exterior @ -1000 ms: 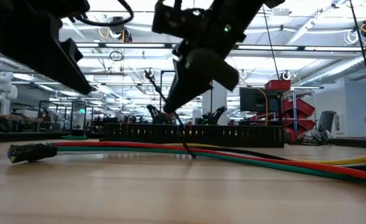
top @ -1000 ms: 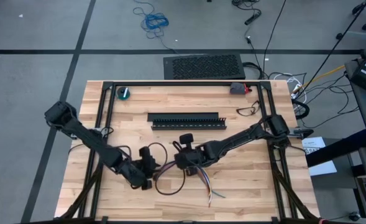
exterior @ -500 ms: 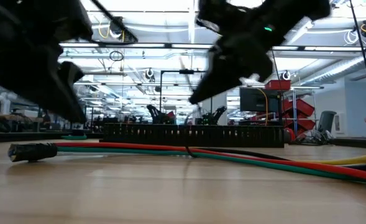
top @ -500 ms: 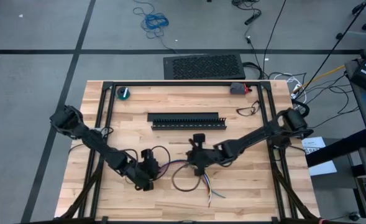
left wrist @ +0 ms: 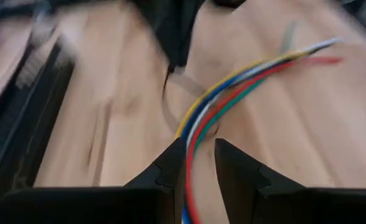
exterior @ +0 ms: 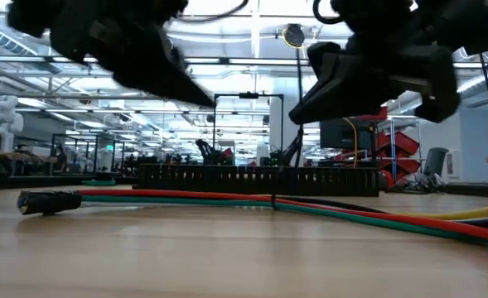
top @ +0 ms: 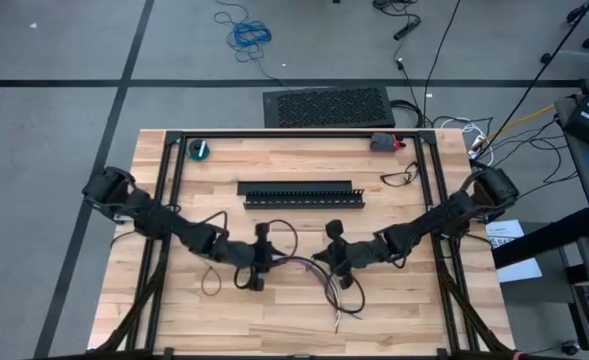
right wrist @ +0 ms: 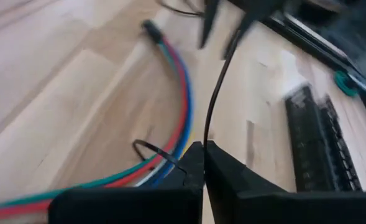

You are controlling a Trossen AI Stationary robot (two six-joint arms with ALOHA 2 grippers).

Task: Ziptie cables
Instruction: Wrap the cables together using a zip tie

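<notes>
A: On the left half of the desk (top: pixel 394 300), what is seen?

B: The left pincer (top: pixel 257 262) is held low over the wood, in front of the black slotted duct (top: pixel 299 193). In the left wrist view its fingers (left wrist: pixel 170 169) are set narrowly apart, with the cables (left wrist: pixel 232 93) lying on the wood below them.

A: And the cables themselves?

B: The cables are laid flat across the middle of the desk, between the two pincers, with loose ends spread toward the front edge.

A: On the right?

B: The right pincer (top: pixel 336 256) is closed on a ziptie (right wrist: pixel 212 93), a thin dark strip. Another dark loop is seen wrapped around the cables just beside it.
</notes>
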